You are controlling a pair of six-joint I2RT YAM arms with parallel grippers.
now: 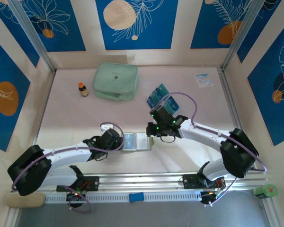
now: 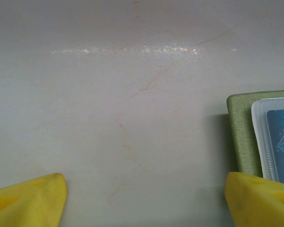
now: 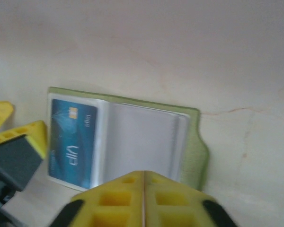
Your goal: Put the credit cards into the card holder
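I see the card holder [image 1: 141, 142] lying open on the table [image 1: 75, 118] between my arms, one blue card [image 3: 71, 142] in its left half, my left gripper [image 2: 144, 201] spread wide at its left edge, my right gripper [image 3: 143, 189] pressed together above it, the other credit cards [image 1: 158, 97] fanned farther back.

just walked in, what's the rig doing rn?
It's loading cards into a card holder, which lies open on the table. One blue card already sits in a clear sleeve. The left fingers stand open at the holder's edge. The right fingers are shut just over it, with nothing seen in them. More cards lie fanned farther back.
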